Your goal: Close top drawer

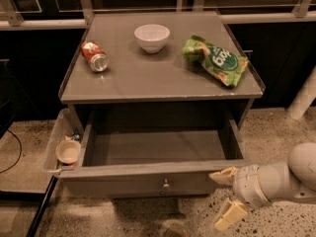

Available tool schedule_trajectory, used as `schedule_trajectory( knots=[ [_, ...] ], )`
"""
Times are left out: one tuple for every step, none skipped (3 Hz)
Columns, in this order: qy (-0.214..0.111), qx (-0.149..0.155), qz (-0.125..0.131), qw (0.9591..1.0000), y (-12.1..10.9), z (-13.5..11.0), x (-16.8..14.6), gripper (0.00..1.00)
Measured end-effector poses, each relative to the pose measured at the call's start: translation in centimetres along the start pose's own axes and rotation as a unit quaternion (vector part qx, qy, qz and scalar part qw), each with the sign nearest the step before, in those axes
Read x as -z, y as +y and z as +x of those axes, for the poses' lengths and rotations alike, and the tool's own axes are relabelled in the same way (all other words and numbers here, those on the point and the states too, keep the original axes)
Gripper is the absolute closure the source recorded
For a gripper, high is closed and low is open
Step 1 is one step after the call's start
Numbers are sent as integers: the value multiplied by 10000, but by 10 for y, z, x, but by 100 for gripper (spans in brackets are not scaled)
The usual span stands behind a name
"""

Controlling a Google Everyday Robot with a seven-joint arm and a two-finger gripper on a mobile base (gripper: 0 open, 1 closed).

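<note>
Top drawer [123, 182] open beyond the worktop [148, 75] front edge. Gripper [226, 196], jaws wide, sits at its right end. Best to push squarely near the knob [166, 183].

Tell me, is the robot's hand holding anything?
No, nothing. The gripper is open and empty, low down by the right front corner of the pulled-out top drawer. Its upper finger is close to that corner but is not gripping it.

The drawer [153, 149] is matt grey wood with a small shiny metal knob [166, 183]. The gripper [226, 196], at the drawer's front right corner, has 2 smooth cream fingers [223, 176] set apart. The bowl [152, 36] is glossy white, the can [95, 56] metal, the bag [216, 60] crinkled and shiny.
</note>
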State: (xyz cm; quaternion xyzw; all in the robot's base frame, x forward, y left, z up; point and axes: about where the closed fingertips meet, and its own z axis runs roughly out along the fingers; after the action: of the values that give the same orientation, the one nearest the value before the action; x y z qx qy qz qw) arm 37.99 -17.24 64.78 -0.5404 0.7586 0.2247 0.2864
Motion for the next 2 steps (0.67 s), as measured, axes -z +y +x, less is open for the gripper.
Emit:
schedule_trajectory(
  knots=[
    [-284, 210, 116, 9993, -25, -21, -15, 18],
    [-421, 444, 302, 9977, -52, -36, -20, 42]
  ],
)
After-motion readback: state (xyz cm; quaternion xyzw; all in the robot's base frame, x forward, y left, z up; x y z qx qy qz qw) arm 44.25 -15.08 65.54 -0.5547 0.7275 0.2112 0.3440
